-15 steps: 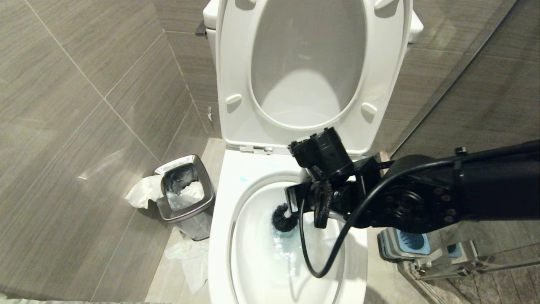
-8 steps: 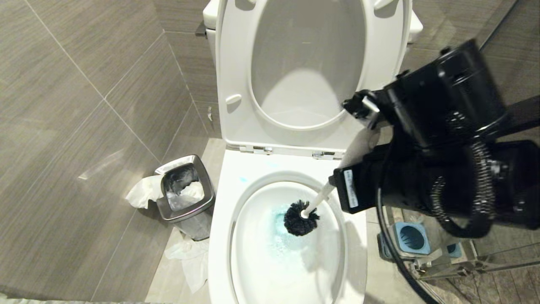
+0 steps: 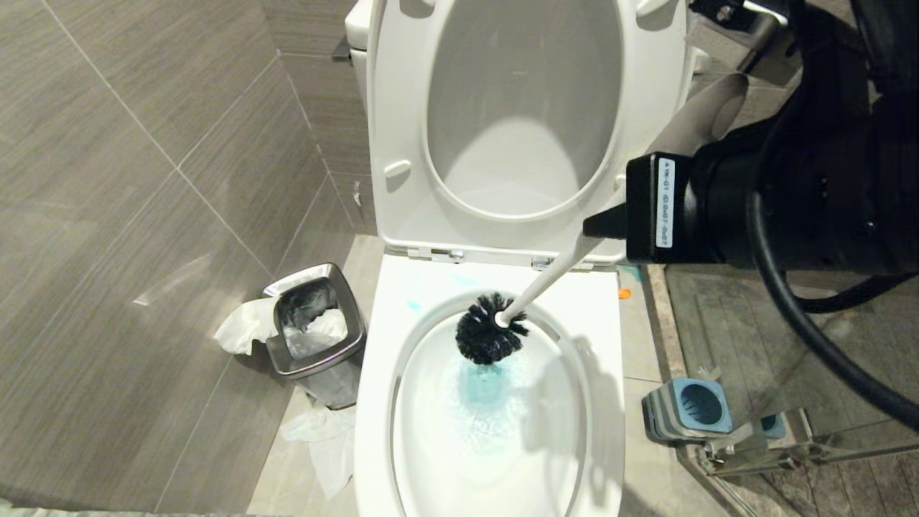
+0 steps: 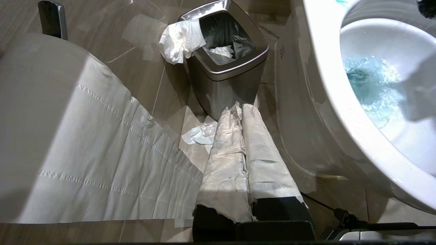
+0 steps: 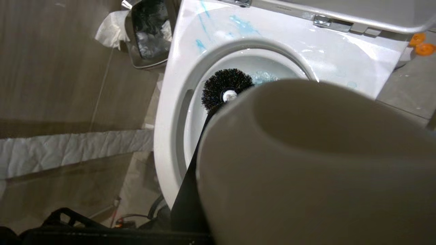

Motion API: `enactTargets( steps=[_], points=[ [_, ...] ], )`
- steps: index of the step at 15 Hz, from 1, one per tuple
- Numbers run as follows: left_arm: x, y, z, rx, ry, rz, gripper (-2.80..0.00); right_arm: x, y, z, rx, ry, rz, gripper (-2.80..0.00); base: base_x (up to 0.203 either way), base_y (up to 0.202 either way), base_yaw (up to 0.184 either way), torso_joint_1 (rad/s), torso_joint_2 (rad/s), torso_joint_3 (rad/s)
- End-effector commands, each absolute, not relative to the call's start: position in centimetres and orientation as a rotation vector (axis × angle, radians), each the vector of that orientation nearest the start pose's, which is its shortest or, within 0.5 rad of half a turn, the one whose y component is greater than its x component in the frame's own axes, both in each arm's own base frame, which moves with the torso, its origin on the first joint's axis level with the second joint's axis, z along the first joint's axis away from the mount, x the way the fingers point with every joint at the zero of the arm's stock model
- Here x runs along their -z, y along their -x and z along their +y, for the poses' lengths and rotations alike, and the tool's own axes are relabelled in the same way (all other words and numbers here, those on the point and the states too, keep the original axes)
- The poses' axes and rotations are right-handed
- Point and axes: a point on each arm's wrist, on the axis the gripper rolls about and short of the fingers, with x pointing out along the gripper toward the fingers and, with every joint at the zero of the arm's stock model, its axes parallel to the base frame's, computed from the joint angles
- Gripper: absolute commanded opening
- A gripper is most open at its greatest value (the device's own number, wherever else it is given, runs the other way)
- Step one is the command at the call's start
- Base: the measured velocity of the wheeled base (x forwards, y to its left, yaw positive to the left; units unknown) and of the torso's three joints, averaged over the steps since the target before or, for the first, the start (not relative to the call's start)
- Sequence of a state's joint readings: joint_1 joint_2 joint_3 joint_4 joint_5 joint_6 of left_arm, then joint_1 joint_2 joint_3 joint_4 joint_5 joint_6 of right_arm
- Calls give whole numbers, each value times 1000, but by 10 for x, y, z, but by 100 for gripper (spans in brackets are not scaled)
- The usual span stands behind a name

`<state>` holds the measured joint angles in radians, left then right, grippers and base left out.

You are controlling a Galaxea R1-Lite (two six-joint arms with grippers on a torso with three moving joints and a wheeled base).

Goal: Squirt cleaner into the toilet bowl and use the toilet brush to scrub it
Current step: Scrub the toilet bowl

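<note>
1. Fingers (image 4: pixel 259 163) of the left gripper (image 4: pixel 242 149), wrapped in pale crumpled paper, lie pressed together with nothing between them; this arm hangs parked low beside the toilet, out of the head view.
2. At about nine o'clock from the bowl stands a small steel-rimmed waste bin (image 3: pixel 316 327) lined with a black bag, with white tissue (image 3: pixel 244 327) spilling over its rim and more lying on the grey tiled floor (image 3: pixel 143 359).
3. Centre: the glossy white ceramic toilet bowl (image 3: pixel 373 402), with its white seat and lid (image 3: pixel 524 108) raised upright at twelve o'clock.
4. Translucent turquoise-blue cleaner (image 3: pixel 482 384) tints the water, with thin smears on the rim near ten o'clock, so the squirting step looks done.
5. The slim white-handled toilet brush (image 3: pixel 495 334) has its round black bristle head just inside the bowl at twelve o'clock, above the blue water; scrubbing appears underway, with much of the basin likely still to do.
6. From two o'clock the right gripper (image 3: pixel 610 226) is clamped on the brush handle.
7. A white label on the gripper body carries small print, too small to read; no brand is legible anywhere.
8. At four o'clock, on the floor, sits the squat square blue-and-grey brush holder (image 3: pixel 688 409), empty.
</note>
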<state>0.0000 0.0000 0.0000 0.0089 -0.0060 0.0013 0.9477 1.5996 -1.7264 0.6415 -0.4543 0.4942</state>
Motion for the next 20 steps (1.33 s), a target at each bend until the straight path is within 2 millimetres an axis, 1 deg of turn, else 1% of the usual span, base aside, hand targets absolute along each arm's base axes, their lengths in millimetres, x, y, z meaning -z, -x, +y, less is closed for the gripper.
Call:
enactTargets(
  steps=[1,2,4,5,6,7,8,9,10,12,13,14,15,16,17,18,20],
  points=[
    [-74,23,0,6,-2,11,-280,-347,-158,210,-347,-133,496,-280,0,0,0,0,0,0],
    [-74,23,0,6,-2,12,-280,-343,-154,209,-349,-108,517,-280,0,0,0,0,0,0],
    [-74,22,0,6,-1,13,-280,-324,-145,209,-344,-18,582,-280,0,0,0,0,0,0],
    [-74,23,0,6,-2,13,-280,-322,-145,210,-342,9,578,-280,0,0,0,0,0,0],
    [-74,22,0,6,-3,13,-280,-328,-145,211,-352,6,554,-280,0,0,0,0,0,0],
    [-74,23,0,5,-3,12,-280,-343,-146,212,-365,-22,510,-280,0,0,0,0,0,0],
    [-74,23,0,6,-2,10,-280,-352,-145,211,-373,-48,482,-280,0,0,0,0,0,0],
    [-74,22,0,6,-1,13,-280,-353,-145,211,-374,-54,477,-280,0,0,0,0,0,0],
    [-74,22,0,5,-2,14,-280,-345,-145,213,-369,-38,493,-280,0,0,0,0,0,0],
    [-74,23,0,7,-2,12,-280,-311,-147,218,-347,49,560,-280,0,0,0,0,0,0],
    [-74,23,0,6,-1,12,-280,-302,-148,219,-344,77,576,-280,0,0,0,0,0,0],
    [-74,23,0,6,-2,12,-280,-303,-147,220,-353,74,559,-280,0,0,0,0,0,0],
    [-74,23,0,6,-2,11,-280,-300,-147,220,-352,81,559,-280,0,0,0,0,0,0],
    [-74,22,0,5,-2,13,-280,-289,-147,219,-341,110,576,-280,0,0,0,0,0,0],
    [-74,23,0,6,-2,12,-280,-286,-147,220,-336,116,567,-280,0,0,0,0,0,0],
    [-74,23,0,6,-2,11,-280,-290,-147,219,-342,119,540,-280,0,0,0,0,0,0],
    [-74,23,0,6,-2,12,-280,-292,-147,219,-345,115,533,-280,0,0,0,0,0,0]
  ],
)
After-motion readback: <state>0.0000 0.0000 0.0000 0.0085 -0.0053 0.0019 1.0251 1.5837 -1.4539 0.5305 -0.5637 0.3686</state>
